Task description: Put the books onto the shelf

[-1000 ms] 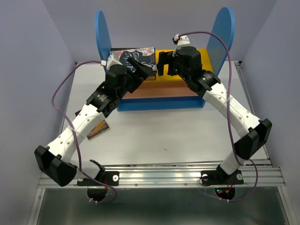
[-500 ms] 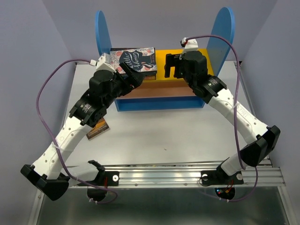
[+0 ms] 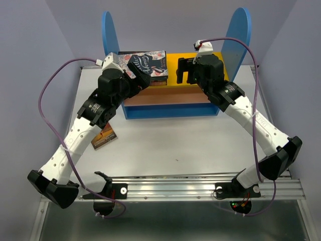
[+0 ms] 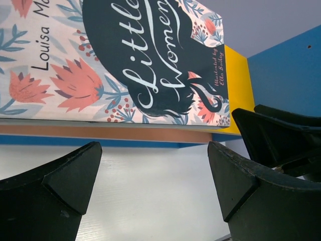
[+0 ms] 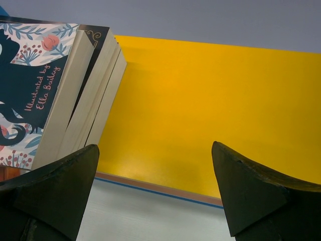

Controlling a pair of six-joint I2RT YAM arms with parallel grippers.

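A stack of books [image 3: 153, 63] lies flat on the left half of the shelf's yellow top board [image 3: 218, 63], with a flowered "Little Women" cover [image 4: 125, 60] uppermost. Another book [image 3: 105, 138] lies on the table, partly under my left arm. My left gripper [image 3: 140, 75] hovers open at the stack's front left corner, nothing between its fingers [image 4: 55, 186]. My right gripper [image 3: 184, 78] is open and empty in front of the bare yellow board [image 5: 210, 110], just right of the stack's page edges [image 5: 75, 110].
The shelf has two tall blue side panels [image 3: 110, 35] [image 3: 241, 30], a brown middle board [image 3: 170, 95] and a blue base [image 3: 170, 111]. The white table [image 3: 175, 145] stretches in front. Purple cables loop off both wrists.
My left wrist has drawn back to the left and its elbow has swung outward. The right gripper has shifted slightly right. Both grippers stayed open; the stack has not moved.
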